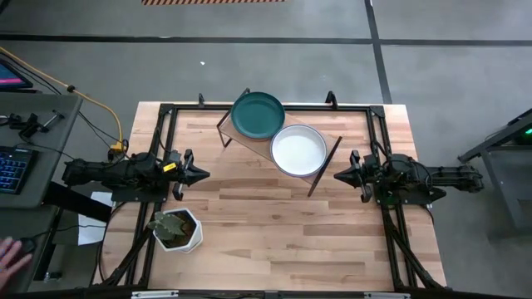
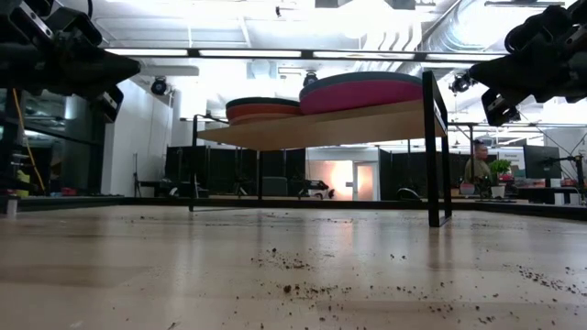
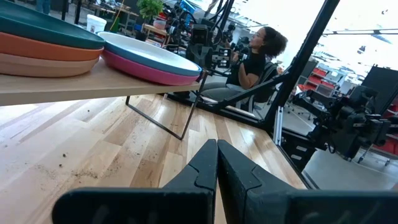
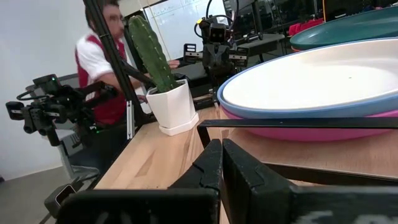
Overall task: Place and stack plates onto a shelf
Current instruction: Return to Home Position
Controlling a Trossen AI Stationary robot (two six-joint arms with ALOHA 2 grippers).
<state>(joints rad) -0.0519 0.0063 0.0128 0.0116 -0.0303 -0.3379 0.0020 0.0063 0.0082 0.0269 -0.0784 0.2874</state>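
High view counts two stacks on the shelf [image 2: 348, 124], which stands askew at the far middle of the bench [image 1: 274, 241]. The dark green plate [image 1: 258, 115] tops the left stack and the white plate [image 1: 298, 150] tops the right one, the two stacks just beside each other.

Side-on wrist views fill in the layers. Under the green lie a red-orange plate [image 3: 50, 45] and a peach plate [image 3: 43, 64]. Under the white lies a magenta plate [image 4: 311, 132]. That makes five, and no plate lies on the bench itself, so I judge the stacking finished, with only parking the arms left.

Left arm [image 1: 125, 172] waits at the left edge and right arm [image 1: 416, 176] at the right, both well apart from the shelf. Each arm's jaws are clenched tip to tip on nothing.

Dark crumbs speckle the pale wood (likely soil from the potted cactus [image 1: 176, 230] near the left corner). Beyond are a workshop with other rigs, a seated person [image 3: 255, 59], another person [image 4: 102, 68] and a hand [image 1: 10, 253].
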